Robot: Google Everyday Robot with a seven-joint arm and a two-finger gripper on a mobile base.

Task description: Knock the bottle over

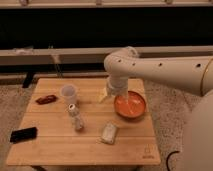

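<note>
The bottle (76,118) stands upright near the middle of the wooden table (60,145); it is small, slim and clear with a white cap. The translucent white cup (68,93) stands just behind it to the left. A flat pale packet (109,133) lies to the bottle's right front. My white arm reaches in from the right, and the gripper (107,95) hangs at its end over the table's back middle, to the right of and behind the bottle, clear of it.
An orange bowl (130,105) sits right of the gripper. A dark red snack bar (46,99) lies at the left, a black flat object (23,134) at the front left edge. A low ledge and dark wall run behind the table.
</note>
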